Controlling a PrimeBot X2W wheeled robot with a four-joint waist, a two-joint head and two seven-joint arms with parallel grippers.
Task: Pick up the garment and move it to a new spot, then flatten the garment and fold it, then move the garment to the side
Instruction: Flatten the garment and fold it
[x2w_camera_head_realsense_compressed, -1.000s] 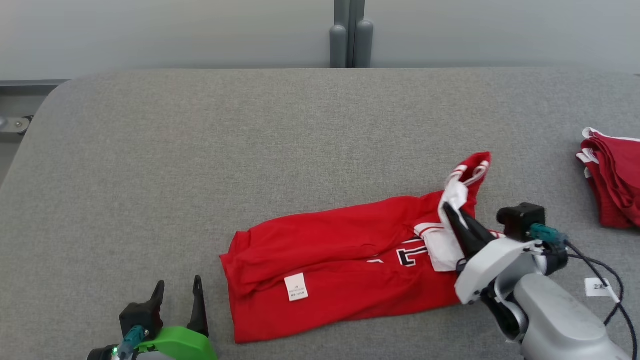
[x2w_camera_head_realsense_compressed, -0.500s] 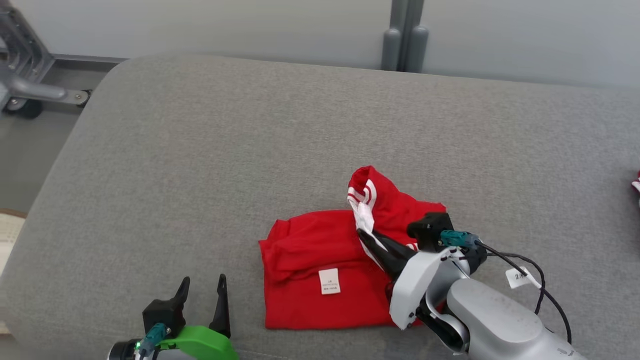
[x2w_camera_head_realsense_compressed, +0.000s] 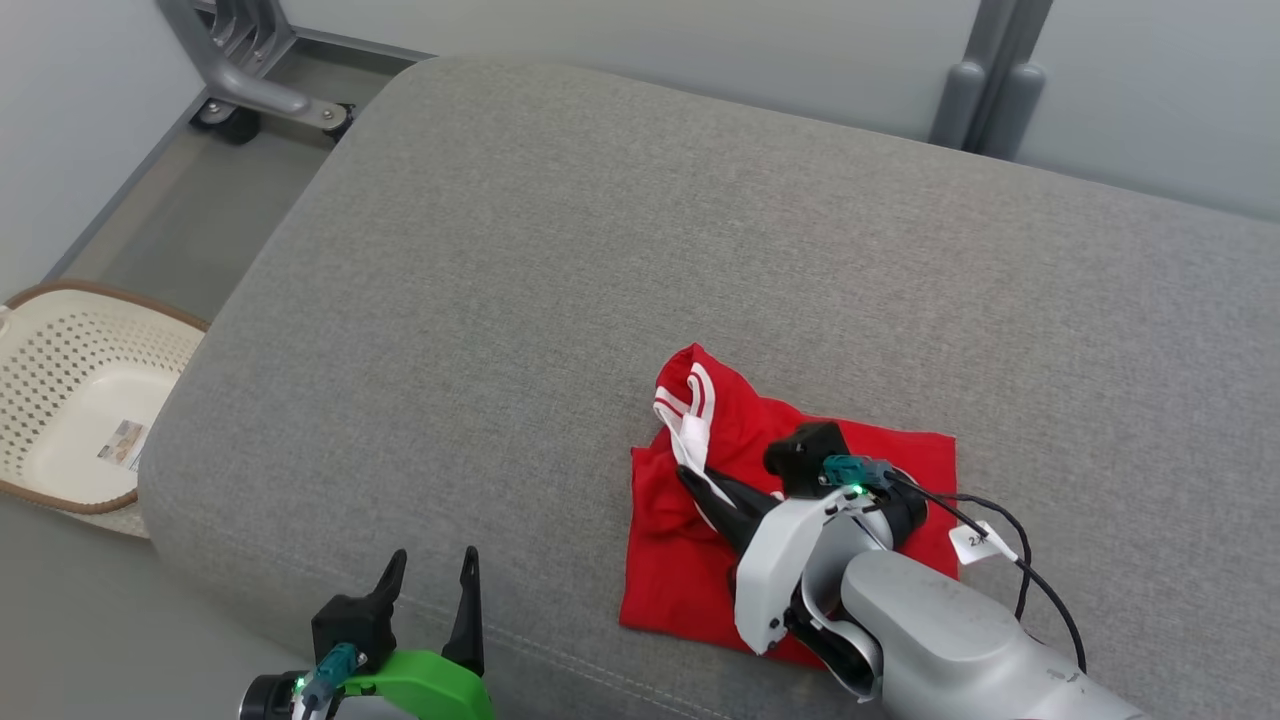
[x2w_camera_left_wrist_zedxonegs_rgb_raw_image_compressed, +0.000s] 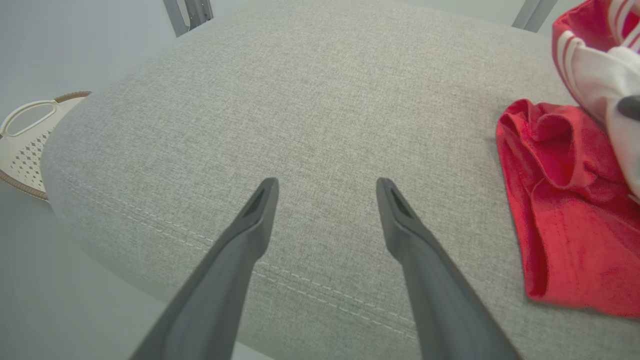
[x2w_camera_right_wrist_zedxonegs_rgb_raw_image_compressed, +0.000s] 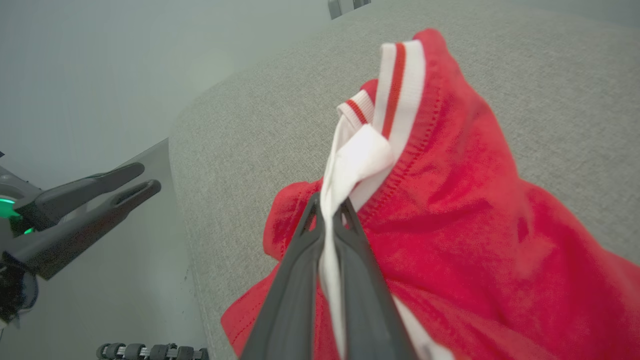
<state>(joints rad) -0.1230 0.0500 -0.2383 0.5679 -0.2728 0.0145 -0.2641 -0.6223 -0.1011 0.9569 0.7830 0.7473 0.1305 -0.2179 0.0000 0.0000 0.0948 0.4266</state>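
The garment (x2w_camera_head_realsense_compressed: 690, 560) is a red shirt with white, red-striped trim, folded into a compact pile near the front edge of the grey cushioned surface (x2w_camera_head_realsense_compressed: 560, 260). My right gripper (x2w_camera_head_realsense_compressed: 690, 478) is shut on its white sleeve (x2w_camera_right_wrist_zedxonegs_rgb_raw_image_compressed: 357, 160), holding that part lifted above the pile. In the left wrist view the garment (x2w_camera_left_wrist_zedxonegs_rgb_raw_image_compressed: 560, 210) lies at the right. My left gripper (x2w_camera_head_realsense_compressed: 430, 575) hovers open at the surface's front edge, left of the garment, with nothing between its fingers (x2w_camera_left_wrist_zedxonegs_rgb_raw_image_compressed: 260, 205).
A cream perforated laundry basket (x2w_camera_head_realsense_compressed: 60, 400) sits on the floor to the left, below the surface. A grey wheeled frame leg (x2w_camera_head_realsense_compressed: 250, 80) stands at the back left. Grey posts (x2w_camera_head_realsense_compressed: 980, 100) rise behind the surface.
The head camera has swung left, bringing the basket and floor into view. My right gripper has carried the sleeve leftward across the shirt, folding it into a shorter pile. My left gripper stays open.
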